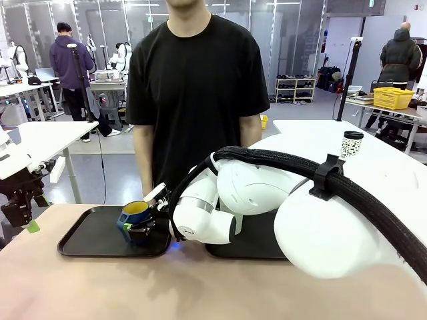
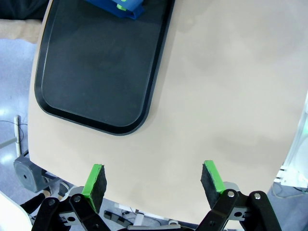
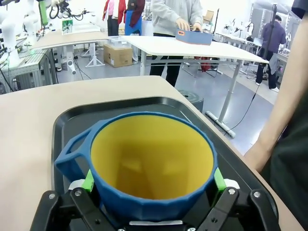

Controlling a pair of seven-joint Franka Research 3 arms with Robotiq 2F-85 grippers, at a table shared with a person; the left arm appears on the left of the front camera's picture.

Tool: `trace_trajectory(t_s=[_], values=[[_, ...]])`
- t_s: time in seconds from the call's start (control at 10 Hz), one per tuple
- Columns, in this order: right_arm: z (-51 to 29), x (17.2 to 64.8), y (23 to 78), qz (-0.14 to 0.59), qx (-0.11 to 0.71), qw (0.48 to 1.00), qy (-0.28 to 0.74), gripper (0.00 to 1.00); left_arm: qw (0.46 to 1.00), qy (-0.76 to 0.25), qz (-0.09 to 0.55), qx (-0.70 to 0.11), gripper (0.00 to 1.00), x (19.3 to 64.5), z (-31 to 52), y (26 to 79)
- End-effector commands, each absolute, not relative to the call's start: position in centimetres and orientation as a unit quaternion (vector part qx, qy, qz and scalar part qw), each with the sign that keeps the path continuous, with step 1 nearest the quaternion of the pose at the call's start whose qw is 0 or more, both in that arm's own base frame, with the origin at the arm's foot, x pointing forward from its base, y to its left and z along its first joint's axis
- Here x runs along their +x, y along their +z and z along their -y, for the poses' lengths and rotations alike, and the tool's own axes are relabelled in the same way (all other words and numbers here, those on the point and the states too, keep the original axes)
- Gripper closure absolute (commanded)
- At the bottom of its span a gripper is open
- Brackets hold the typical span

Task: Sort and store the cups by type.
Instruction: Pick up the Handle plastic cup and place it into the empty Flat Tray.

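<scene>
Right wrist view puts the dark blue mug [image 3: 151, 163] straight between the right gripper [image 3: 151, 192] fingers, at 12 o'clock from the wrist, its yellow mouth open toward the camera and its handle jutting out at about 9 o'clock. The green pads press the mug wall on both sides, so this pincer is clenched on the mug. Below and around it lies the left-hand black tray [image 3: 67, 120], and from the front the mug [image 1: 135, 212] sits at or just above that tray [image 1: 87, 243] near its right end; whether it touches the tray floor I cannot tell. The relation that matters next, as I judge it, is mug to tray: the mug is already over the tray, so the move left is a short lowering and a release. The left gripper [image 2: 154, 185] hangs released and empty off the table's near left edge, pads wide apart, with the tray [image 2: 91, 86] at its 11 o'clock, well apart from the mug. The right arm is plainly the nearer one
</scene>
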State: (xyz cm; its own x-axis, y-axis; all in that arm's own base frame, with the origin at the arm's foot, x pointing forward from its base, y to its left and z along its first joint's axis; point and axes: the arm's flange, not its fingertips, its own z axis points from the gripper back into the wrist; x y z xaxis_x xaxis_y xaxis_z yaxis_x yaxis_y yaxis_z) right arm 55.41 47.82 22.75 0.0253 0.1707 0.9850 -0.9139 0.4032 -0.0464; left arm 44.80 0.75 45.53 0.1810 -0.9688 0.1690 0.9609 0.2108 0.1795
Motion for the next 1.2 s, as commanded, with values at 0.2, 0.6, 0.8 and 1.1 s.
trace_trajectory(t_s=[0.2,0.6,0.8,1.1], values=[[-46.5,51.5,22.9,0.552,0.32,0.638,0.43,0.0,0.769,-0.626,0.127,0.026,0.0,44.7,-0.8,45.4],[-45.4,50.6,22.8,0.547,0.326,0.642,0.427,0.0,0.769,-0.626,0.127,0.026,0.0,44.7,-0.8,45.4],[-44.6,49.4,23.2,0.544,0.322,0.649,0.423,0.0,0.769,-0.626,0.127,0.026,0.0,44.7,-0.8,45.4],[-42.8,47.7,24.1,0.523,0.317,0.671,0.42,0.0,0.769,-0.626,0.127,0.026,0.0,44.7,-0.8,45.4]])
